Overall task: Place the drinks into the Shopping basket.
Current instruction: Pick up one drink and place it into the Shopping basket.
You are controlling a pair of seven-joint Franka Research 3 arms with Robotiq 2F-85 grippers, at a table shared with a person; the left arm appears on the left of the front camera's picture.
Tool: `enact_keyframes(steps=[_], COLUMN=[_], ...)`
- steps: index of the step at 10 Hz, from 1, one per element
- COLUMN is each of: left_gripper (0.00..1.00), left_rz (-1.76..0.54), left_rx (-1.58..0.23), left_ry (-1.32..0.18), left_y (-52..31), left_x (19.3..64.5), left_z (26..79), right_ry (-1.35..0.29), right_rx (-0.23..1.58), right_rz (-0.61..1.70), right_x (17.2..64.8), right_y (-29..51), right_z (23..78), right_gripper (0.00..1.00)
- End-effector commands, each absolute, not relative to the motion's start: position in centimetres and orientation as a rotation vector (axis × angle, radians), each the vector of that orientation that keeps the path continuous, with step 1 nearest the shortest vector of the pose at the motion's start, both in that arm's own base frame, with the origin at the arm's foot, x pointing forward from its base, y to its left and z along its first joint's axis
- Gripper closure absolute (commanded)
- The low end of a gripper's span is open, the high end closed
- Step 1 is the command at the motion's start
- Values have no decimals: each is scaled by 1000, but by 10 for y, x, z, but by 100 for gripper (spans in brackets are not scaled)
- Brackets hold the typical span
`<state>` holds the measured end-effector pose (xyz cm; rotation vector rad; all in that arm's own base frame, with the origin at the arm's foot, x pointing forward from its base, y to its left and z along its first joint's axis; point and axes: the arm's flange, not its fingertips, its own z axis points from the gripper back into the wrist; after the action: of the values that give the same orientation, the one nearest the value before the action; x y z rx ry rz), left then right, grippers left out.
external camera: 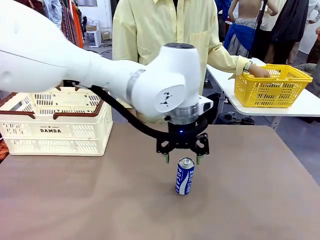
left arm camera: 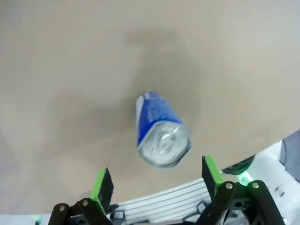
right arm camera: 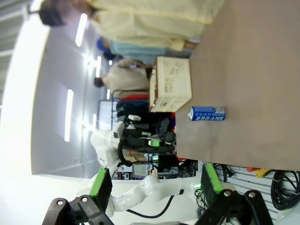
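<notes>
You get the Shopping basket (external camera: 30, 130) cut off at the picture's left edge, its far right corner hidden behind the left arm (external camera: 50, 55), and its inside cannot be made out. From the left wrist, the blue can (left arm camera: 157, 126) is blurred, its white lettering unreadable; the left hand (left arm camera: 154, 172) is cropped at its base.

The front camera is facing across the brown tabletop (external camera: 260, 200) toward its far edge. The left wrist camera is looking down closely on the blue aluminium can (left arm camera: 157, 131); the rolled right wrist camera is seeing it from afar.
</notes>
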<state>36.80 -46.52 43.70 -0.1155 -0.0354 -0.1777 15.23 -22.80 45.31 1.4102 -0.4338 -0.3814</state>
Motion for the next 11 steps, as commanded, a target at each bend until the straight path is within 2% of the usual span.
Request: enact_keyframes(steps=[1,6,10,11], left_gripper=[0,0,0,7], left_rz=[-152,-58,-66,-70], left_rx=[-104,-45,-16,5], left_ry=[-30,-56,9,12], left_y=[-492,-497,-494,-494], left_x=[382,392,392,393], left_z=[432,408,403,402], right_ry=[-467,-467,-467,-467], right_rx=[1424,1424,1424,1424], right_rz=[-362,-362,-362,-362], right_x=[155,155,155,155], right_y=[-227,-227,-227,-227], right_z=[456,456,456,456], right_gripper=[0,0,0,0])
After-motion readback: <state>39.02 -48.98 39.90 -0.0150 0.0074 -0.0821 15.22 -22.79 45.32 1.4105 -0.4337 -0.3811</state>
